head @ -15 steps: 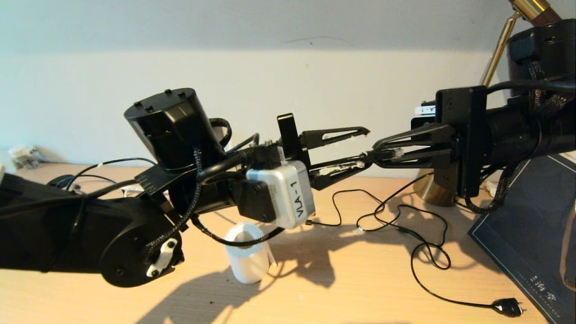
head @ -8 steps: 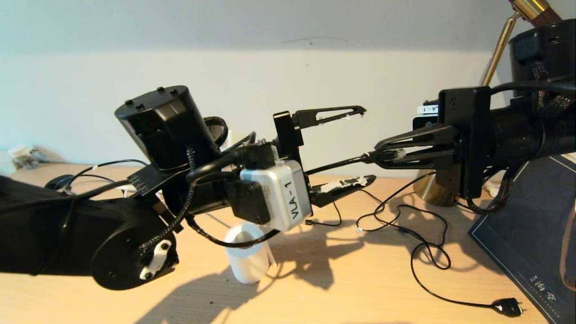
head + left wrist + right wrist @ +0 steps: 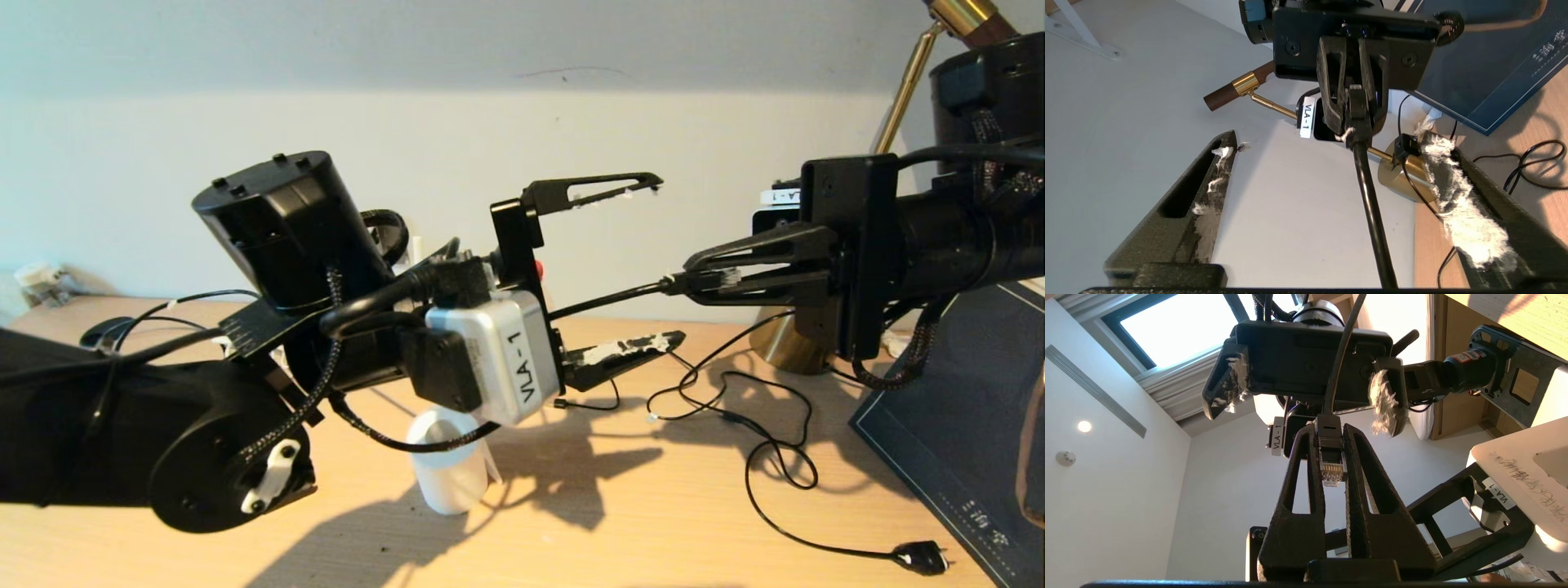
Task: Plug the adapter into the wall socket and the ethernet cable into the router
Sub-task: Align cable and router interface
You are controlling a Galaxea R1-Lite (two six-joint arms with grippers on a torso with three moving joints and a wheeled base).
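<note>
The ethernet cable (image 3: 608, 300) hangs in the air above the desk. My right gripper (image 3: 694, 282) is shut on its clear plug end (image 3: 1329, 465), coming in from the right. My left gripper (image 3: 669, 257) faces it and is open, with one finger above the cable and one below, neither touching it. In the left wrist view the cable (image 3: 1372, 204) runs between the spread fingers (image 3: 1466, 220) to the right gripper (image 3: 1349, 130). The adapter lies on the desk at the right; the wall socket and the router are out of view.
A white paper roll (image 3: 449, 465) stands on the wooden desk (image 3: 653, 523) under the left arm. The adapter's thin black cord with a two-pin plug (image 3: 922, 558) loops across the right side. A brass lamp base (image 3: 784, 343) and a dark blue book (image 3: 963, 425) sit at the right.
My left gripper has opened and let go of the ethernet cable, and its arm has drawn slightly back to the left. The right gripper still holds the plug end.
</note>
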